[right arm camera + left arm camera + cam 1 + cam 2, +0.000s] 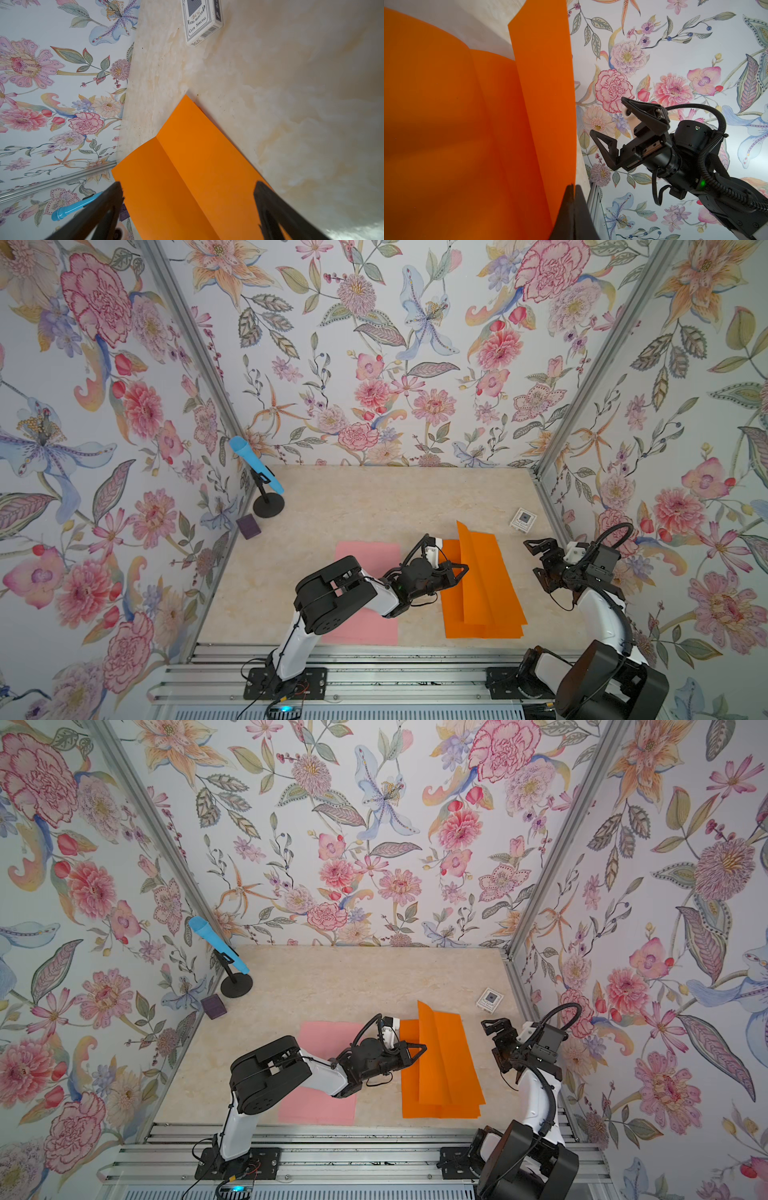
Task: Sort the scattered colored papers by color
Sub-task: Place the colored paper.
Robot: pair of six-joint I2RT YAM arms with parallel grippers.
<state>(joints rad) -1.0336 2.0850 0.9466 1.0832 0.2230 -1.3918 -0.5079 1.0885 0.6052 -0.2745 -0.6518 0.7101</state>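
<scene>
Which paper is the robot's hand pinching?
The top orange sheet, pinched by the left gripper: one edge stands up. The orange paper beneath and the pink paper lie flat.

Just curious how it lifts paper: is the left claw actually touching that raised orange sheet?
Touching. In the left wrist view the left claw is shut, pinching the edge of the raised orange sheet.

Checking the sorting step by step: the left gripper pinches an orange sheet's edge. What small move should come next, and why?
Probably lower the left gripper and open it. It is shut on the orange sheet, which stands tilted up over the orange pile, so letting go should lay it with its own color, apart from the pink papers.
</scene>
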